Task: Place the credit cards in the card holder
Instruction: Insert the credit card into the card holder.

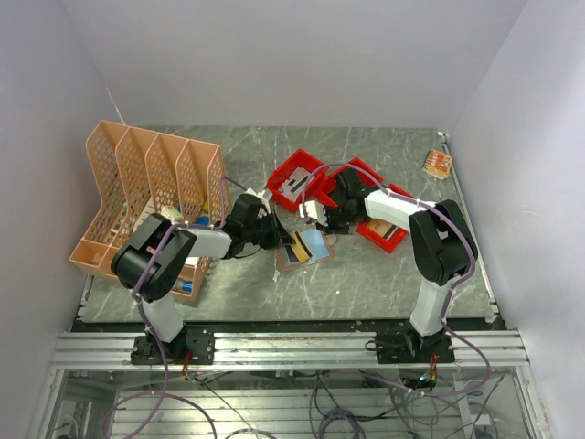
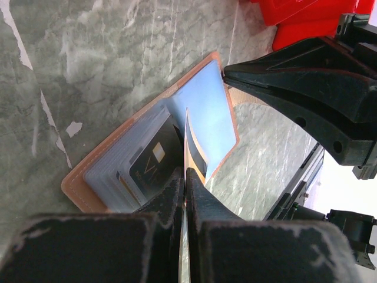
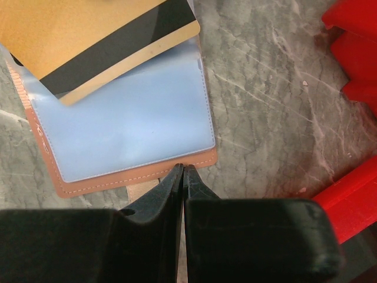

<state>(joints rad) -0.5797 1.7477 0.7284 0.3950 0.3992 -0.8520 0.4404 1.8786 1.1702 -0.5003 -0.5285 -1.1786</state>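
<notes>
Surface (image 1: 384, 265) of grey veined stone carries everything, and near its middle, between the two arms, lies the card holder (image 1: 307, 249), opened flat with its pale blue sleeves facing up. From the far right the right tool (image 3: 183, 171) reaches down to the holder's outer leather edge. Its jaws are together and their tips sit right at that edge, beside the tan closure strap (image 3: 144, 190). Whether they nip the leather or only press on it I cannot tell. From the left comes the left tool (image 2: 184, 177), clamped on a gold credit card (image 3: 100, 41) with a dark stripe. It is the nearer arm and the only one carrying a card. The card stands on edge in that grip, its long axis running crosswise to the left tool and its long striped edge facing the right tool. Its leading corner is above the blue sleeve (image 3: 129, 118) on the right-hand page, not inside it. The coming move likely depends on lining that leading edge up with the sleeve's mouth. A dark card (image 2: 150, 168) sits in a pocket on the other page.
</notes>
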